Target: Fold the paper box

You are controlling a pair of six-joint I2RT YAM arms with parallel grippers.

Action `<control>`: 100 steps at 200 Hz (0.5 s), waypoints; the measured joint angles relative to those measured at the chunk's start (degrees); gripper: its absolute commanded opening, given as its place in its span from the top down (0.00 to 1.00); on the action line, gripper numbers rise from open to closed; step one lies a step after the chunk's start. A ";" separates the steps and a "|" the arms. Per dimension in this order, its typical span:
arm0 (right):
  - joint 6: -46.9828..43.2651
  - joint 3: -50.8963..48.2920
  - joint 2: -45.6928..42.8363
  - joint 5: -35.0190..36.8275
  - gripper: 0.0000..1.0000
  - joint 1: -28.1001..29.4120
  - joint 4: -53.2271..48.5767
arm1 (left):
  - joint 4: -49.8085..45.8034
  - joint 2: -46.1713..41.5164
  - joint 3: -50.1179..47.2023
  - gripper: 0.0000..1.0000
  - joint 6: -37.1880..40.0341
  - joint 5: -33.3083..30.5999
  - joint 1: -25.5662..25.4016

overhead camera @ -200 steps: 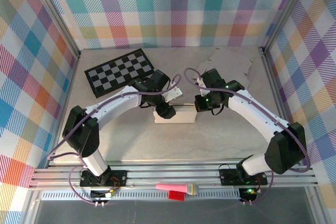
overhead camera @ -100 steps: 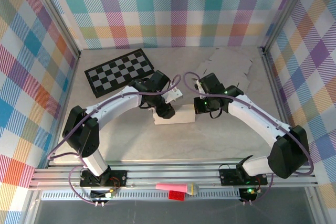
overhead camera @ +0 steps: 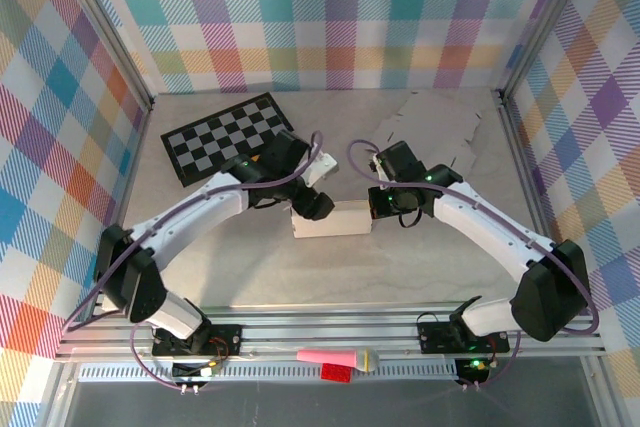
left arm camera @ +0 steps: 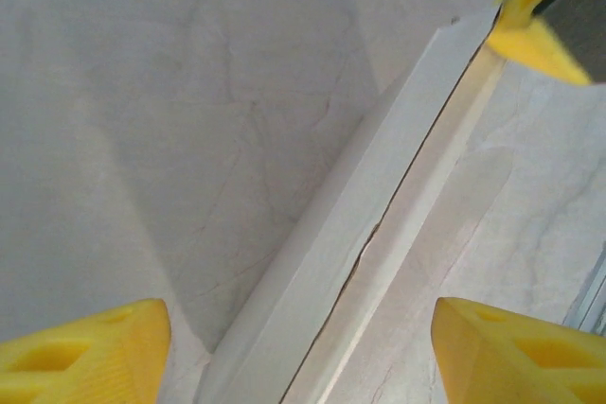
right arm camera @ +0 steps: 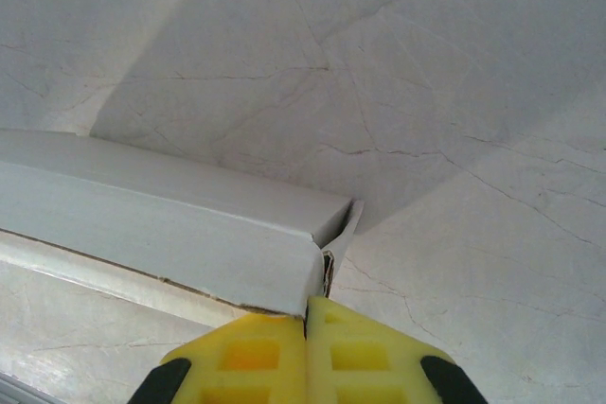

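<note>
The white paper box (overhead camera: 335, 220) lies as a long low block at the table's middle. My left gripper (overhead camera: 313, 204) hangs over its left end, open. In the left wrist view the box (left arm camera: 350, 253) runs diagonally between the two wide-apart yellow fingertips (left arm camera: 85, 352), touching neither, with a seam along its top. My right gripper (overhead camera: 383, 204) is at the box's right end. Its yellow fingers (right arm camera: 237, 361) are shut together, the tips at the corner where the thin end flap (right arm camera: 329, 272) of the box (right arm camera: 170, 224) meets them.
A black-and-white checkerboard (overhead camera: 228, 137) lies at the back left. Flat cardboard sheets (overhead camera: 440, 122) lie at the back right. A pink and yellow object (overhead camera: 335, 358) rests on the front rail. Plaid walls close three sides.
My left arm swung its elbow outward to the left and its gripper opened wider over the box. The white piece that stuck up beside it is still up. The right gripper stayed shut at the right end.
</note>
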 measured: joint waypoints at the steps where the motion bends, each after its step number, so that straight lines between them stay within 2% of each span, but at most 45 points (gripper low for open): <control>1: 0.00 0.04 0.02 -0.02 1.00 0.00 -0.04 | -0.02 -0.11 -0.04 0.33 -0.04 -0.02 0.02; 24: 0.02 1.38 1.01 0.00 1.00 0.00 -1.27 | -0.90 -3.50 -0.26 0.45 -4.15 -2.80 1.79; 52: 0.00 2.80 2.21 0.02 1.00 0.00 -2.29 | -6.01 -6.36 -0.22 0.57 -10.64 -4.66 6.80; 76: -0.02 3.15 2.51 0.00 1.00 0.00 -2.80 | -12.33 -6.43 -0.13 0.61 -13.73 -4.15 9.92; 100: -0.02 3.15 2.51 0.00 1.00 0.00 -2.86 | -17.00 -5.05 0.39 0.61 -14.69 -2.80 10.47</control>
